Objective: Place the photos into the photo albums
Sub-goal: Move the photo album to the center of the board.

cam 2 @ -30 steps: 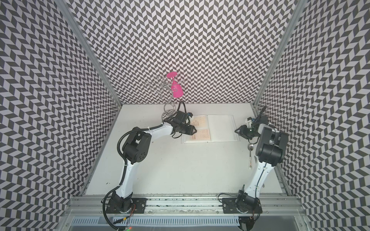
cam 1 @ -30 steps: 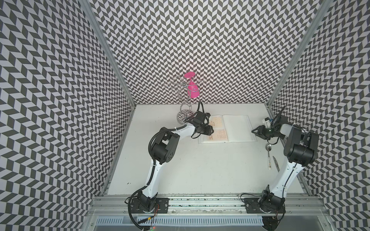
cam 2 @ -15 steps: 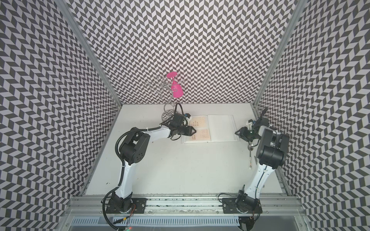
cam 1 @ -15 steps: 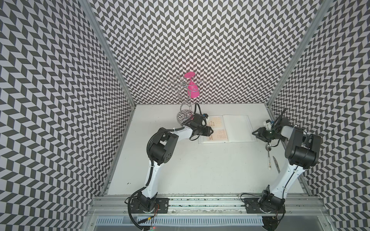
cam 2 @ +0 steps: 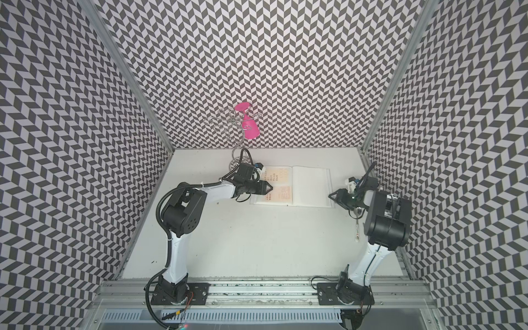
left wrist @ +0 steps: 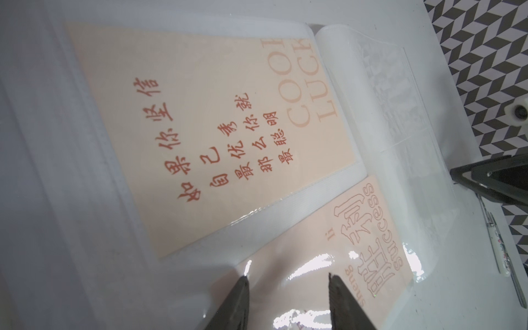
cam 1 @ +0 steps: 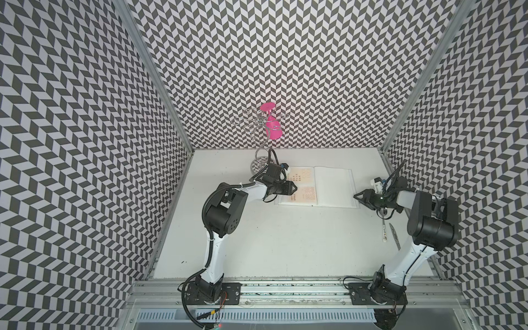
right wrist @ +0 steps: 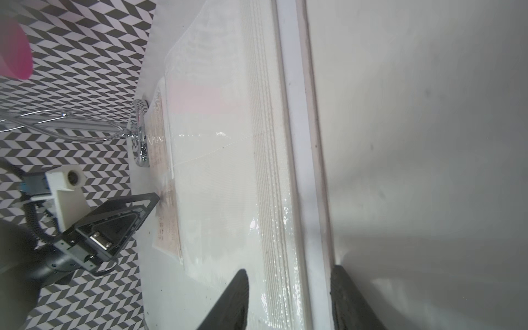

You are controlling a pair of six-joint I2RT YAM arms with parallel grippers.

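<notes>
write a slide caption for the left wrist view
Open left tool over an album with two peach cards in its clear sleeves

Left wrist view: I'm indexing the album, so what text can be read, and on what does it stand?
"LUCK", beside paler "COO" with its last letter cut off: peach card with red script.
"如果你坚信 自己最优秀 那么你就最聪明": same card.
"胜利", "success", "sheng", "li": peach card with outlined characters.
Print on the spoon's handle: too small to read.

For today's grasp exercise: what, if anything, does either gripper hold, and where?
Nothing visibly: left gripper open over a sleeved peach photo, right gripper open at the album edge.
</notes>
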